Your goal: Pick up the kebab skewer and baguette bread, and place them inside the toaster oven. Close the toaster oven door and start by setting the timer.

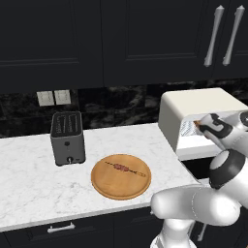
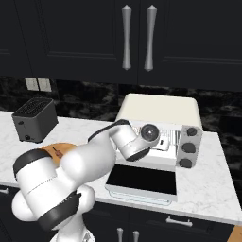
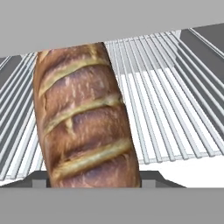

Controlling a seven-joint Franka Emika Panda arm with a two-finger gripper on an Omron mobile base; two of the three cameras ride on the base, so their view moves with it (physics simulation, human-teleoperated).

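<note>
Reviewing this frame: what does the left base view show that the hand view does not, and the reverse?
Left base view alone: the kebab skewer lying on the round wooden plate, the slot toaster and the toaster oven from outside. Hand view alone: the baguette bread close up, over the wire rack. Shared: the oven's interior.

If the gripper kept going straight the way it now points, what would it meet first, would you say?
Most likely the wire rack, which lies right ahead of the gripper inside the toaster oven; depth is hard to judge.
</note>
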